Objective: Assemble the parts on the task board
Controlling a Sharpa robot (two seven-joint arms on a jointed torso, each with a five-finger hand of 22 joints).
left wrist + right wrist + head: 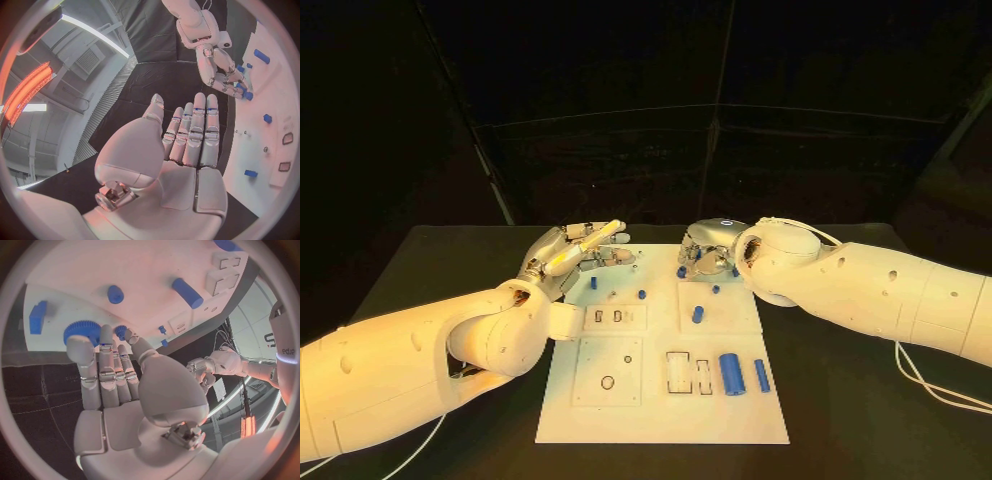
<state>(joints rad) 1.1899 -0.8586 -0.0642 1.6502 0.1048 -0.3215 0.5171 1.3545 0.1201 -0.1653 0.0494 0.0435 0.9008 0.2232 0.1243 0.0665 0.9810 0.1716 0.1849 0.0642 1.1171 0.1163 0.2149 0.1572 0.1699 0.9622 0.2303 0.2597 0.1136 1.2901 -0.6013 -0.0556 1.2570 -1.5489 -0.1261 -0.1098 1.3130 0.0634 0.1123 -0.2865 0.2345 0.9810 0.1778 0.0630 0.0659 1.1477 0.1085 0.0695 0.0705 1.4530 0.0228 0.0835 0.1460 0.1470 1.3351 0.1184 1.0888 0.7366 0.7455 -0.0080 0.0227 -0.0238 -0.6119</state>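
On the task board (661,420), two large blue cylinders (730,373); left hand's fingers (195,131) straight, right hand's bent, both apart, holding nothing.

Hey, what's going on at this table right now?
A two-armed robot is working over a white task board with small blue parts. Its right hand reaches down at the board's far edge, fingertips at a blue toothed part. The left hand hovers open beside the board, holding nothing. Two blue cylinders lie unplaced.

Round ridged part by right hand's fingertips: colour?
Blue; the round ridged part on the task board shows best in the right wrist view.
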